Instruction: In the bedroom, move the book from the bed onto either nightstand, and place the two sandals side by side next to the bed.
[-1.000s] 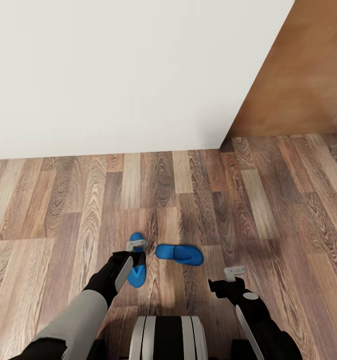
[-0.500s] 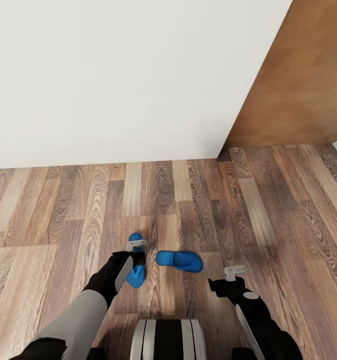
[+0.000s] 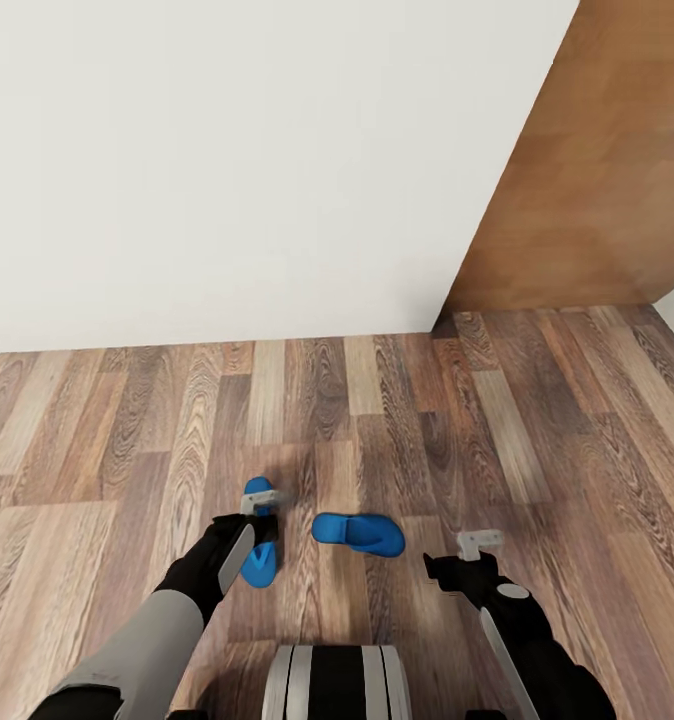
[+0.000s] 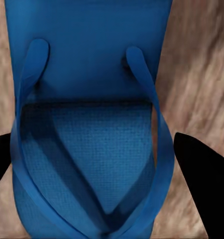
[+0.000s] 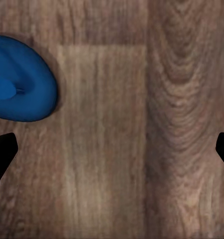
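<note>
Two bright blue sandals are just ahead of my base, one held and one on the wood-plank floor. One sandal [image 3: 261,565] [image 4: 87,99] points toward me, and my left gripper [image 3: 258,512] [image 4: 107,169] holds it, with a dark finger on each side of its straps. The other sandal [image 3: 359,533] lies crosswise a short way to the right; its rounded end [image 5: 20,84] shows in the right wrist view. My right gripper [image 3: 469,556] [image 5: 112,149] is open over bare floor, right of that sandal. The book, the bed and the nightstand are out of view.
A white wall [image 3: 227,150] runs across ahead, about a metre past the sandals. A brown wooden door [image 3: 597,180] stands at the right, angled toward me. My base [image 3: 337,680] sits at the near edge, with open plank floor [image 3: 97,450] on both sides.
The camera has shifted, so wall and floor sit lower in the picture. My left gripper and the sandal in it now show slightly further left of the crosswise sandal. The right arm has barely moved.
</note>
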Robot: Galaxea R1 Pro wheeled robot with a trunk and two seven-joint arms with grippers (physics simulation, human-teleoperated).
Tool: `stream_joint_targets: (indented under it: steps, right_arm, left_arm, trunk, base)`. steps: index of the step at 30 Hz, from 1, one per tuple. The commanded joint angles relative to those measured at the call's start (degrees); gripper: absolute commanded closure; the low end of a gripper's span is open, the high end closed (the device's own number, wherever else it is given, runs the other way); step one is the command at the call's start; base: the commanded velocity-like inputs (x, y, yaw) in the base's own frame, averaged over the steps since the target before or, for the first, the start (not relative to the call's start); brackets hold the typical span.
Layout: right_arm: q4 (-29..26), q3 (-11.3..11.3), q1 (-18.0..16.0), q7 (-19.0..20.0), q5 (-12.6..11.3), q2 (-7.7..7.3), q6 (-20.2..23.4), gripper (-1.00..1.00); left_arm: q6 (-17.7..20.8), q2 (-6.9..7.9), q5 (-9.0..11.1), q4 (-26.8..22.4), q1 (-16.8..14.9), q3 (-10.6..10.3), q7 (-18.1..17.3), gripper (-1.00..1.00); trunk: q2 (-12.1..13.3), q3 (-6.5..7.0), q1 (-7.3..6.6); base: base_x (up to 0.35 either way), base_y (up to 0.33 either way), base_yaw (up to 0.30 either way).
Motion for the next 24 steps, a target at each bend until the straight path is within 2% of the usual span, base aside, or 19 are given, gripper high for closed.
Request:
stream_joint_targets:
  steps: [1, 4, 9, 24]
  right_arm:
    - [-0.41, -0.26, -0.04, 0.03, -0.45, -0.09, 0.31, -1.0]
    - [-1.38, -1.11, -0.07, 0.11, -1.38, -0.15, 0.4, -1.0]
    - [-1.33, -0.96, -0.08, 0.13, -2.85, -0.14, 0.42, -1.0]
    - [-1.09, -0.74, -0.08, 0.13, -2.83, -0.08, 0.43, -1.0]
  left_arm:
    - [0.07, 0.32, 0.82, 0.23, 0.22, -0.01, 0.24, 1.0]
    - [-0.51, 1.32, 1.02, 0.26, 0.53, 0.06, 0.07, 1.0]
    - [-0.98, 2.76, 1.1, 0.17, 0.64, 0.18, 0.01, 1.0]
    - [-1.15, 2.89, 1.1, -1.41, 0.73, 0.23, 0.01, 1.0]
  trunk:
    - [0.0, 0.19, -0.03]
    - [0.04, 0.86, -0.11]
    - [0.11, 1.97, -0.24]
    - [0.31, 5.29, -0.63]
  base:
    - [0.0, 0.0, 0.0]
    - [0.0, 0.0, 0.0]
    - [0.0, 0.0, 0.0]
    - [0.0, 0.0, 0.0]
